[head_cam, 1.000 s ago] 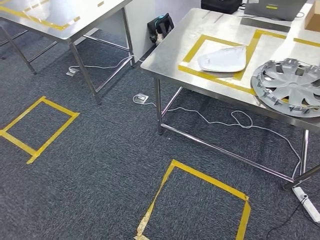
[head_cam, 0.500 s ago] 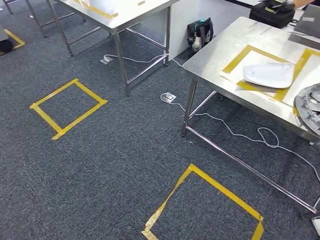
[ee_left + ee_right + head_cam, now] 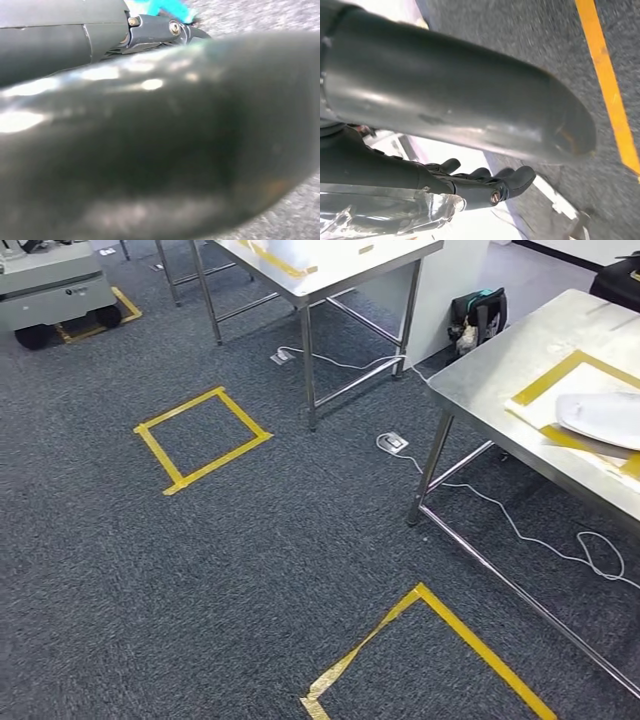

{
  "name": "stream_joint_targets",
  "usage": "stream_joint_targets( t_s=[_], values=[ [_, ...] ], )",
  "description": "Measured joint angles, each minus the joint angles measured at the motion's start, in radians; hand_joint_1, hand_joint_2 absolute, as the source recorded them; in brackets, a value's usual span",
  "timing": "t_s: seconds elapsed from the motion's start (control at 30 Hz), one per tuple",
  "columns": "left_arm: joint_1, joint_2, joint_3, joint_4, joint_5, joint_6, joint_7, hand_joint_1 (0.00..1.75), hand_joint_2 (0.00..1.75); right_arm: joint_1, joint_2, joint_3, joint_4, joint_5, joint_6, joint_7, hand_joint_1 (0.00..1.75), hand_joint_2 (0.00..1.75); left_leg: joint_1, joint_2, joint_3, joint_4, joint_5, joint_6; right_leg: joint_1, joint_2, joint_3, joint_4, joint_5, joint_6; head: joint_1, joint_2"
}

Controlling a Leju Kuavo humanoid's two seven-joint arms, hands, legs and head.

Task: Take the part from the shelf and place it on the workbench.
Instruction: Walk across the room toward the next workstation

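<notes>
1. Fingers (image 3: 162, 29) of the left hand (image 3: 143, 125) lie straight beside the thick thumb. The view is too close and blurred, so I cannot tell whether they are spread or pressed together.
2. On the right hand (image 3: 452, 100), the fingers (image 3: 516, 179) lie side by side, lightly curved and apart from the thumb, with nothing plainly between them. I cannot make out what the clear, shiny shape near the wrist is.
3. A grey wheeled cart (image 3: 53, 290) stands at the far left. If it serves as the shelf, the walk should head that way, I judge.
4. A yellow tape square (image 3: 162, 455) on the carpet looks like a standing mark, so stop with both feet inside it.
5. Give the legs of the far table (image 3: 340, 265) room and keep the arms hanging close to the body.
6. The floor socket (image 3: 392, 443) and the white cable (image 3: 528, 535) could trip a foot, so step around them.
7. The nearer tape square (image 3: 483, 649) faces the right-hand table (image 3: 498, 370), which is likely the workbench.
8. A white curved panel (image 3: 604, 418) lies there on a taped outline. It may be the part, but I cannot say for certain.
</notes>
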Motion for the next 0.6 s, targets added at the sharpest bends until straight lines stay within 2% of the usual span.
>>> stream_joint_targets(
  t_s=[0.03, 0.07, 0.1, 0.13, 0.17, 0.2, 0.27, 0.3, 0.33, 0.4, 0.43, 0.47, 0.53, 0.57, 0.6],
  values=[
    [-0.002, -0.001, 0.000, 0.000, -0.005, 0.004, 0.002, 0.00, 0.00, 0.002, -0.001, 0.000, 0.000, 0.000, 0.000, 0.000, 0.00, 0.00, -0.001, 0.032, -0.029, 0.062, -0.038, -0.004, 0.001, -0.015, -0.002, -0.001, 0.002, -0.002, -0.002, 0.000],
    [-0.004, -0.002, -0.001, 0.000, -0.012, 0.013, 0.005, 0.00, 0.00, 0.003, -0.002, 0.000, 0.000, 0.000, -0.002, 0.000, 0.00, 0.00, 0.001, 0.047, -0.059, 0.130, -0.071, -0.009, 0.001, -0.031, -0.005, -0.001, 0.002, -0.003, -0.004, 0.000],
    [-0.005, -0.002, -0.002, 0.000, -0.023, 0.028, 0.012, 0.00, 0.00, 0.004, -0.002, 0.000, 0.000, 0.000, -0.005, 0.000, 0.00, 0.00, 0.005, 0.054, -0.079, 0.179, -0.089, -0.013, 0.001, -0.047, -0.009, -0.002, 0.002, -0.003, -0.003, 0.000],
    [-0.004, -0.002, -0.005, 0.000, -0.040, 0.051, 0.022, 0.00, 0.00, 0.004, -0.002, 0.000, 0.000, 0.000, -0.009, 0.001, 0.00, 0.00, 0.009, 0.058, -0.086, 0.200, -0.091, -0.018, 0.000, -0.062, -0.012, -0.001, 0.001, -0.001, -0.003, 0.000],
    [-0.003, -0.003, -0.010, 0.000, -0.058, 0.080, 0.035, 0.00, 0.00, 0.004, -0.002, 0.000, 0.000, 0.000, -0.014, 0.001, 0.00, 0.00, 0.013, 0.061, -0.074, 0.185, -0.078, -0.022, -0.002, -0.076, -0.015, -0.001, 0.000, 0.001, -0.003, 0.000],
    [-0.002, -0.003, -0.017, 0.000, -0.078, 0.113, 0.050, 0.00, 0.00, 0.004, -0.002, 0.000, 0.000, -0.001, -0.019, 0.003, 0.00, 0.00, 0.018, 0.072, -0.041, 0.133, -0.052, -0.027, -0.004, -0.089, -0.014, 0.000, -0.002, 0.005, -0.003, 0.000],
    [-0.005, -0.008, -0.034, 0.000, -0.117, 0.176, 0.083, 0.00, 0.00, 0.004, -0.003, -0.001, 0.000, -0.003, -0.027, 0.007, 0.00, 0.00, 0.026, 0.132, 0.041, 0.001, -0.008, -0.035, -0.003, -0.113, -0.010, 0.008, -0.008, 0.020, -0.006, 0.000],
    [-0.009, -0.011, -0.043, 0.000, -0.134, 0.202, 0.099, 0.00, 0.00, 0.004, -0.003, -0.003, 0.000, -0.004, -0.031, 0.008, 0.00, 0.00, 0.027, 0.155, 0.068, -0.044, 0.004, -0.031, -0.002, -0.125, -0.008, 0.012, -0.012, 0.029, -0.003, 0.000],
    [-0.012, -0.014, -0.051, 0.000, -0.149, 0.223, 0.114, 0.00, 0.00, 0.003, -0.004, -0.004, -0.001, -0.004, -0.033, 0.010, 0.00, 0.00, 0.026, 0.167, 0.078, -0.063, 0.006, -0.024, 0.000, -0.137, -0.005, 0.014, -0.016, 0.037, 0.001, 0.000],
    [-0.011, -0.016, -0.065, 0.000, -0.173, 0.256, 0.143, 0.00, 0.00, 0.000, -0.005, -0.007, -0.001, -0.005, -0.036, 0.011, 0.00, 0.00, 0.021, 0.142, 0.072, -0.065, 0.008, -0.003, -0.004, -0.157, 0.004, 0.012, -0.020, 0.049, 0.012, 0.000],
    [-0.008, -0.017, -0.072, 0.000, -0.182, 0.268, 0.156, 0.00, 0.00, -0.002, -0.005, -0.008, -0.001, -0.006, -0.036, 0.011, 0.00, 0.00, 0.020, 0.131, 0.071, -0.066, 0.010, 0.005, -0.008, -0.146, 0.005, 0.016, -0.027, 0.055, 0.013, 0.000],
    [-0.006, -0.017, -0.078, 0.000, -0.190, 0.279, 0.168, 0.00, 0.00, -0.003, -0.004, -0.008, -0.001, -0.006, -0.037, 0.012, 0.00, 0.00, 0.020, 0.119, 0.069, -0.066, 0.012, 0.013, -0.011, -0.120, -0.002, 0.040, -0.045, 0.059, 0.013, 0.000],
    [-0.007, -0.018, -0.088, 0.000, -0.202, 0.293, 0.183, 0.00, 0.00, 0.000, -0.003, -0.009, 0.000, -0.007, -0.037, 0.013, 0.00, 0.00, 0.018, 0.092, 0.064, -0.067, 0.017, 0.026, -0.014, -0.052, -0.057, 0.155, -0.109, 0.062, 0.014, 0.000],
    [-0.008, -0.019, -0.093, 0.000, -0.206, 0.296, 0.187, 0.00, 0.00, 0.002, -0.003, -0.010, 0.000, -0.008, -0.037, 0.014, 0.00, 0.00, 0.015, 0.076, 0.062, -0.067, 0.018, 0.030, -0.013, -0.033, -0.095, 0.232, -0.142, 0.060, 0.015, 0.000],
    [-0.009, -0.021, -0.097, 0.000, -0.210, 0.298, 0.189, 0.00, 0.00, 0.004, -0.003, -0.012, 0.000, -0.009, -0.037, 0.016, 0.00, 0.00, 0.012, 0.060, 0.060, -0.067, 0.018, 0.032, -0.011, -0.026, -0.129, 0.293, -0.160, 0.057, 0.015, 0.000]
  ],
)
